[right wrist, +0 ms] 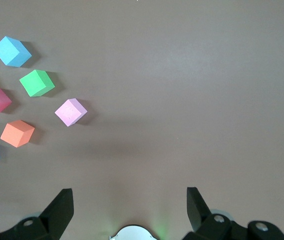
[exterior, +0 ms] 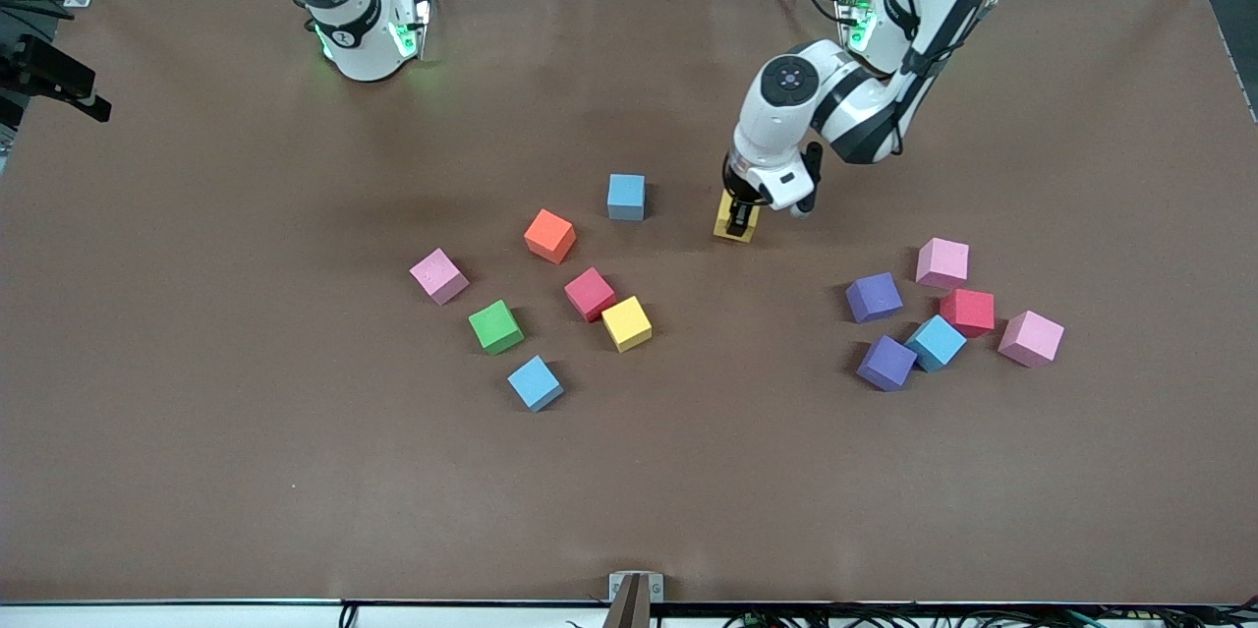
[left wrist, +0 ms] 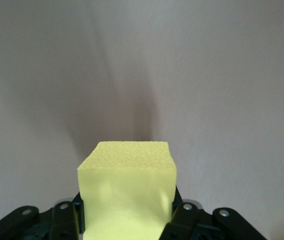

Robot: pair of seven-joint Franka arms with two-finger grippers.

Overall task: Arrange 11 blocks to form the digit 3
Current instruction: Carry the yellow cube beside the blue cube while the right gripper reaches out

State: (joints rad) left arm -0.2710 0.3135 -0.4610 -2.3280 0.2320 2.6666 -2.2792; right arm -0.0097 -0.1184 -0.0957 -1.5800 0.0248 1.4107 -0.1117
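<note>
The left tool (exterior: 739, 220) is clenched on a yellow block (exterior: 733, 223), its fingers (left wrist: 184, 220) pressed against two sides of the cube, which hangs just above the brown bench (exterior: 629, 510) surface near the middle, beside a lone blue block (exterior: 626, 197). No writing can be read on any cube.

The other blocks lie scattered, not yet forming a digit. In one loose group toward the right arm's end lie an orange block (exterior: 549, 235), a red block (exterior: 590, 294) touching a second yellow block (exterior: 627, 323), a green block (exterior: 495, 326), another blue block (exterior: 536, 382) nearest the front camera, and a pink cube (exterior: 439, 275).

Toward the left arm's end lie two purple blocks (exterior: 874, 297), a third blue block (exterior: 936, 343), a second red block (exterior: 968, 312) and two more pink cubes (exterior: 943, 262).

The right arm waits near its base; the right tool (right wrist: 129, 205) hangs released, jaws wide apart over bare bench.
</note>
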